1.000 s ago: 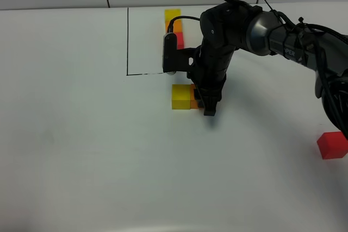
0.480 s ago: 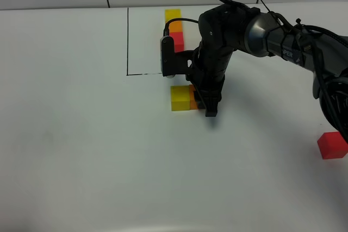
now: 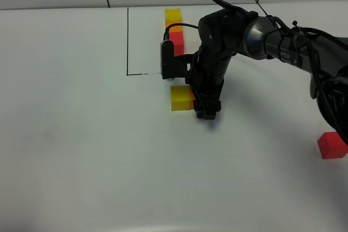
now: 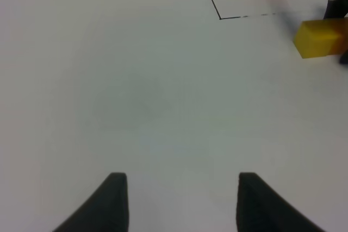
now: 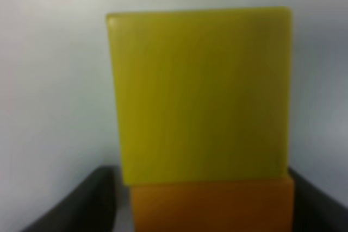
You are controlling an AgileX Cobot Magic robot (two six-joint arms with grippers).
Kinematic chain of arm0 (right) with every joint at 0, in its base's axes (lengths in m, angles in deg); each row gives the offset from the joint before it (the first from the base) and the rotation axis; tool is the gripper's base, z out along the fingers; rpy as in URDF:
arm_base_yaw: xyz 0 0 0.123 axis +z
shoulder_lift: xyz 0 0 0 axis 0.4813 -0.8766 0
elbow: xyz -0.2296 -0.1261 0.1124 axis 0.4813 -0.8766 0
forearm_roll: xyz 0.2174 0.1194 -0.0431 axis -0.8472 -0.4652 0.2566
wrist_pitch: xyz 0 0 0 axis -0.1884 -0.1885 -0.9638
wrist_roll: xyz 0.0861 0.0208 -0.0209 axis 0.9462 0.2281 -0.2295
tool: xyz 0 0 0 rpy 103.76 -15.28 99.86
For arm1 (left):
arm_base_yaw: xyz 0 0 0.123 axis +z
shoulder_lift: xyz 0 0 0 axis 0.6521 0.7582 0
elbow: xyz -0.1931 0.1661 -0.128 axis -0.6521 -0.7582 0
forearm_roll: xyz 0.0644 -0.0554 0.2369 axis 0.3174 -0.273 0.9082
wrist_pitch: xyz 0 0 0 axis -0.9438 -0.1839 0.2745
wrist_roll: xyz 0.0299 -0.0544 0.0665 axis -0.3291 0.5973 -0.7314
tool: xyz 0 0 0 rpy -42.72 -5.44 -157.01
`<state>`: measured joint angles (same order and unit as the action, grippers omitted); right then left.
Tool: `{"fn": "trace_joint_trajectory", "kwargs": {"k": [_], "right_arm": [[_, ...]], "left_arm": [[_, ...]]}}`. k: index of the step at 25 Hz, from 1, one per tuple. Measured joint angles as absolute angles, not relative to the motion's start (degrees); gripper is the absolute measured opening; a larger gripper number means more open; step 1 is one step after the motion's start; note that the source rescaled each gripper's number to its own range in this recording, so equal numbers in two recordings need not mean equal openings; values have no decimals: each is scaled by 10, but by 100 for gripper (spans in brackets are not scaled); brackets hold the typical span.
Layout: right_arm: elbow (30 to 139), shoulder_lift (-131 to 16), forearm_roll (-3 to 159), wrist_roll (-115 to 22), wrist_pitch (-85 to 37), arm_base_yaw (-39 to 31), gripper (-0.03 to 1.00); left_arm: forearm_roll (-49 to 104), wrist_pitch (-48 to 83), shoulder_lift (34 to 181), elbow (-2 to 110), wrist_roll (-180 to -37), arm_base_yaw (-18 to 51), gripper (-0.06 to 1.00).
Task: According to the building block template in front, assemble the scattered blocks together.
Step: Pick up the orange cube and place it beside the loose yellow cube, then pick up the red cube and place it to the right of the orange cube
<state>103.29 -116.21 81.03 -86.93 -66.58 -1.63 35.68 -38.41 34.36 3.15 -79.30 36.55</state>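
Loosened since a moment ago, your right hand [image 3: 207, 113] now stands open astride the orange cube [image 5: 212, 209], which touches the yellow cube [image 3: 181, 98] just nearside of the building block template [image 3: 174, 25]. Cubes look light, rigid, smooth: pinch opposite flat faces.

Yellow cube [image 5: 198, 96] smooth, faintly glossy (plastic, by the look), orange cube [image 5: 212, 207] likewise smooth, tabletop [image 3: 81, 134] matt and even
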Motion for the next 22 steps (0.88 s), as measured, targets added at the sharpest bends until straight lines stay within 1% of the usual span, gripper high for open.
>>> {"fn": "trace_joint_trajectory", "kwargs": {"k": [1,2,3,4,6,8,11,17,22], "right_arm": [[1031,-1157,810,-860,-670,-18,62],[1032,-1149,810,-845,-673,-21,69],[1031,-1139,810,-829,-677,-25,74],[1027,-1126,810,-813,-678,-32,77],[1007,-1097,810,-773,-676,-50,78],[965,-1066,810,-734,-661,-73,78],[874,-1008,810,-653,-623,-113,78],[679,-877,810,-421,-557,-199,78],[574,-803,809,-347,-552,-257,78]], "left_arm": [[357,-384,344,31,-793,366,4],[357,-384,344,31,-793,366,4],[357,-384,344,31,-793,366,4],[357,-384,344,31,-793,366,4],[357,-384,344,31,-793,366,4],[357,-384,344,31,-793,366,4],[357,-384,344,31,-793,366,4],[357,-384,344,31,-793,366,4],[357,-384,344,31,-793,366,4]]}}
